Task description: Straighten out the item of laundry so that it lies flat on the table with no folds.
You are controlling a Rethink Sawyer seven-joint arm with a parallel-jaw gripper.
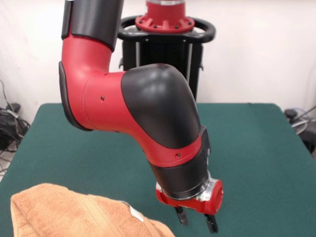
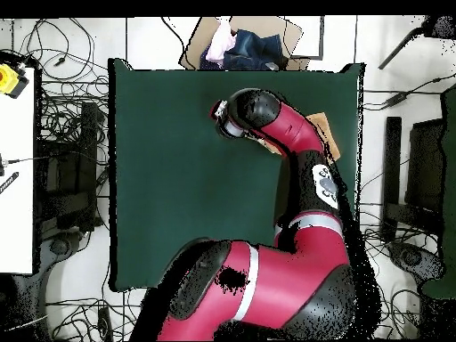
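The item of laundry [image 1: 74, 212], an orange-tan towel, lies bunched at the table's front left corner in the front view, with a fold along its top and a small white tag [image 1: 136, 214] showing. My gripper [image 1: 196, 220] hangs just right of the towel, low over the green table [image 1: 256, 148], open with nothing between its fingers [image 1: 181, 216]. In the overhead view only a strip of the towel [image 2: 324, 127] shows beside the arm [image 2: 294, 142], which hides the rest. The wrist end [image 2: 223, 116] points toward the table's middle.
An open cardboard box [image 2: 240, 44] with clothes sits beyond the table's top edge in the overhead view. Cables [image 2: 62, 178] lie on the floor on both sides. A white surface [image 2: 18, 178] with a yellow object [image 2: 9, 80] stands at the left.
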